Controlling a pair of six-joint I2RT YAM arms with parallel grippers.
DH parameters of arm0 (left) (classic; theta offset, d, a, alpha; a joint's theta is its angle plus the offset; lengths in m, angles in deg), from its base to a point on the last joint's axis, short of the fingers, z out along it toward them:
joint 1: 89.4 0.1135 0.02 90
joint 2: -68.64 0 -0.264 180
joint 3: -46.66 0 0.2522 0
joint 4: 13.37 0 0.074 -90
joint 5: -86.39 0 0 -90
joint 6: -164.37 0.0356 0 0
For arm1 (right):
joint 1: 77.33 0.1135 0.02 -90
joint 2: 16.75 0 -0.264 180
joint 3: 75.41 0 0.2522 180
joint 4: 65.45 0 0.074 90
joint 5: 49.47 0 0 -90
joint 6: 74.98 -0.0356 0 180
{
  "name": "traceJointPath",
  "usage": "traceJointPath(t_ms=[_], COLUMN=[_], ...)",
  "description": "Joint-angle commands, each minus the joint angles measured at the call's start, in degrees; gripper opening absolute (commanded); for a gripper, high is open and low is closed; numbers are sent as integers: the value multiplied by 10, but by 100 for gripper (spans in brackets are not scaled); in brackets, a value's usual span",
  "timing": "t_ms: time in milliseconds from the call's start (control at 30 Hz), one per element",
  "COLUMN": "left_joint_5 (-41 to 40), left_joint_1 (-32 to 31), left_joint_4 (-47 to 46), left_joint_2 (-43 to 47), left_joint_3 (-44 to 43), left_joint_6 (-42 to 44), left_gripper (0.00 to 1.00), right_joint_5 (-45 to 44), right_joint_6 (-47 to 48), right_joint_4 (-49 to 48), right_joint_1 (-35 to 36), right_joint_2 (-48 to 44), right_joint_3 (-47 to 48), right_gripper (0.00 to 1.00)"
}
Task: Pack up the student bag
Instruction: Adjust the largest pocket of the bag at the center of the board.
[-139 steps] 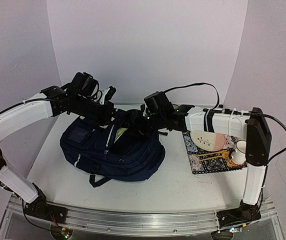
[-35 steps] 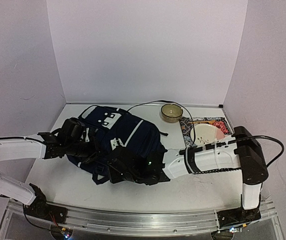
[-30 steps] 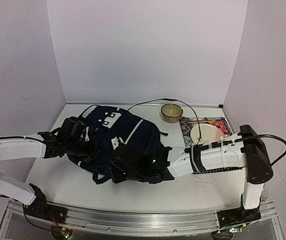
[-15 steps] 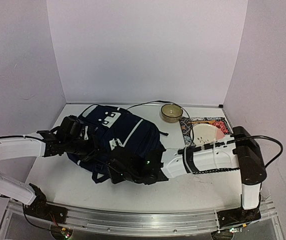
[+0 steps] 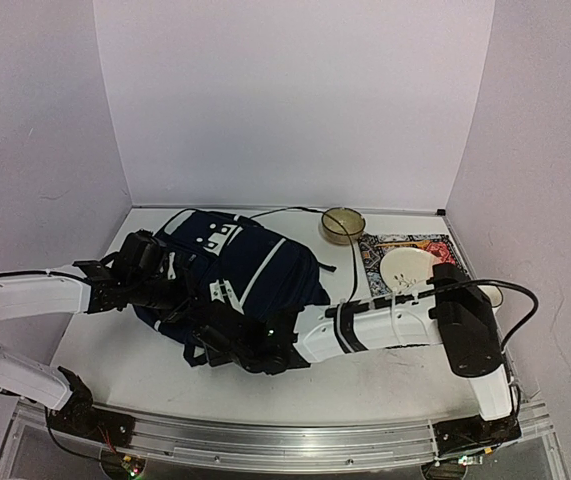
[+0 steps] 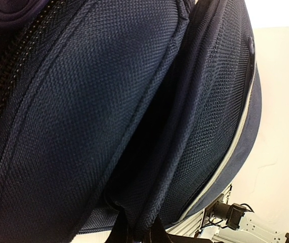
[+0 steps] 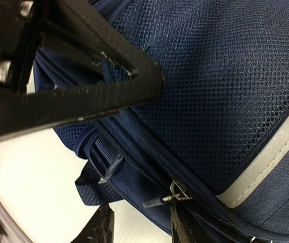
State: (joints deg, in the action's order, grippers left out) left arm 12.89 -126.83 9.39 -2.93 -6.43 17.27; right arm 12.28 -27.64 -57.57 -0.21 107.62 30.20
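The flat white table (image 5: 385, 385) carries a large dark navy fabric backpack (image 5: 265, 265), lying at its middle-left. Behind it, toward the back wall, sits a round olive-brown bowl (image 5: 342, 224). Just beside the bowl, at the right, lies a dark patterned rectangular mat (image 5: 373, 256).

bowl (image 5: 343, 224) — just beside patterned mat (image 5: 437, 244) | plate (image 5: 408, 266) — on mat

No readable text, label, brand or number shows on the dark navy fabric backpack (image 5: 255, 265) or elsewhere.
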Motion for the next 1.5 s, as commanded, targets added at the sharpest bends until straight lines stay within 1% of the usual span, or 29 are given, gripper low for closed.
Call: traceJointPath(t_ms=[0,100,167,233,367,467,600,700,800,867,967,1067,1200,1267,1367,1467], left_joint_5=[10,7,-1,-11,-44,-77,-114,-132,-113,-90,-58,-33,6,16,20,24], left_joint_1=[3,3,3,3,3,4,7,9,10,10,10,9,9,8,8,8], left_joint_4=[-33,-32,-27,-21,1,30,70,95,92,82,53,19,-24,-44,-55,-56], left_joint_2=[8,10,12,15,16,19,29,42,50,45,41,40,23,17,16,16], left_joint_3=[-29,-30,-32,-33,-47,-61,-69,-68,-66,-73,-80,-83,-84,-80,-81,-83], left_joint_6=[-1,5,13,23,53,79,109,119,106,93,63,30,-16,-36,-46,-46], left_gripper=[0,0,0,0,0,0,0,0,0,0,0,0,0,0,0,0], right_joint_5=[-61,-67,-65,-65,-53,-44,-37,-27,2,29,63,98,130,138,131,109], right_joint_6=[-26,-28,-28,-28,-26,-19,11,43,76,85,78,62,33,21,5,-3], right_joint_4=[25,39,46,52,58,83,103,116,114,108,82,30,-18,-39,-59,-63], right_joint_1=[-3,-3,-3,-3,-3,-3,-5,-14,-15,-15,-15,-15,-15,-15,-15,-16], right_joint_2=[22,18,8,-17,-70,-112,-165,-198,-200,-180,-150,-134,-123,-118,-110,-103], right_joint_3=[36,36,26,6,-52,-91,-130,-148,-133,-104,-74,-72,-87,-93,-102,-106], right_gripper=[30,14,5,0,0,0,0,0,0,2,10,20,30,32,38,39])
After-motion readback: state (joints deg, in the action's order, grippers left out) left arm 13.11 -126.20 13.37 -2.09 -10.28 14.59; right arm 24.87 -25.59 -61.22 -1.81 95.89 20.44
